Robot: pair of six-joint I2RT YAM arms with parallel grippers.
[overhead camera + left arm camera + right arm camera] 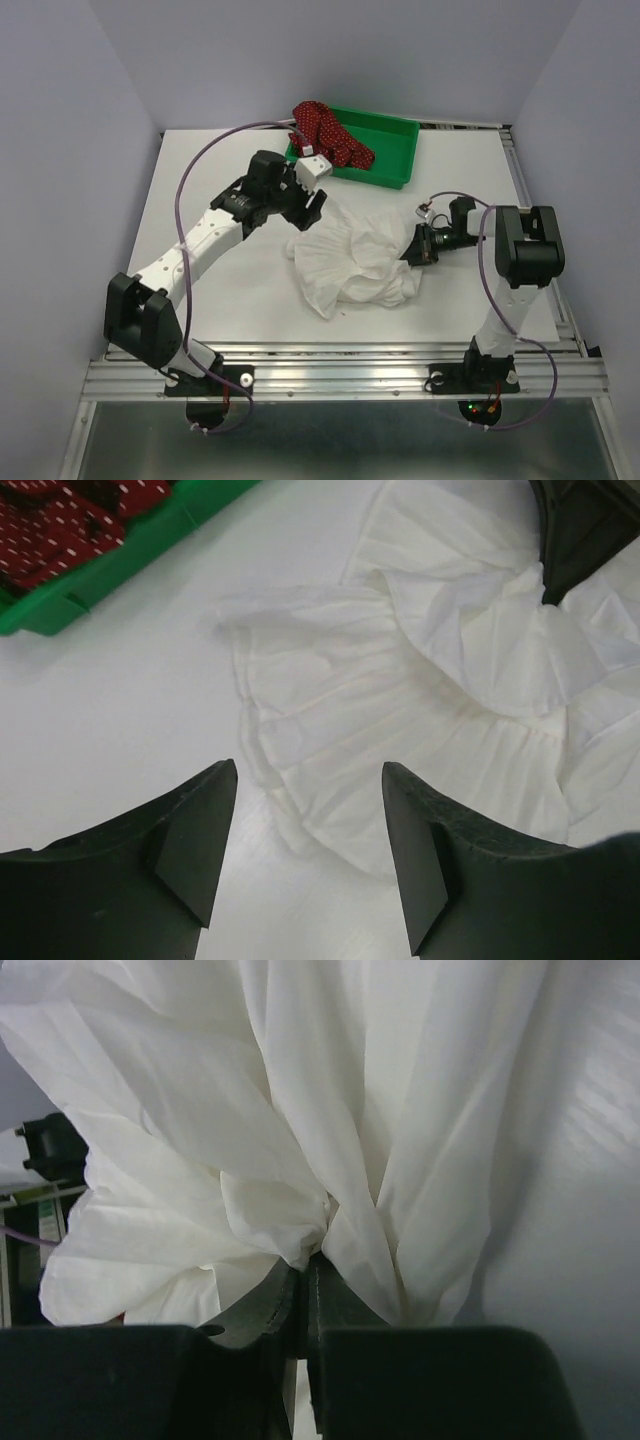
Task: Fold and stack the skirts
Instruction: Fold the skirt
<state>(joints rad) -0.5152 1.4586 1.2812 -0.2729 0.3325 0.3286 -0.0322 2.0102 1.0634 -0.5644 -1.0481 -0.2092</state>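
While the white skirt (350, 265) lies crumpled on the table (200, 190), the right gripper (305, 1275) pinches a fold at its right edge, fingers clamped tight on cloth. The left gripper (308, 768) hangs over its far-left hem, fingers spread wide, empty. The dark red skirt (330, 135) sits in the green tray (395, 150) beyond.

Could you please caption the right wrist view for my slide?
Right gripper pinching a gathered fold of the white skirt.
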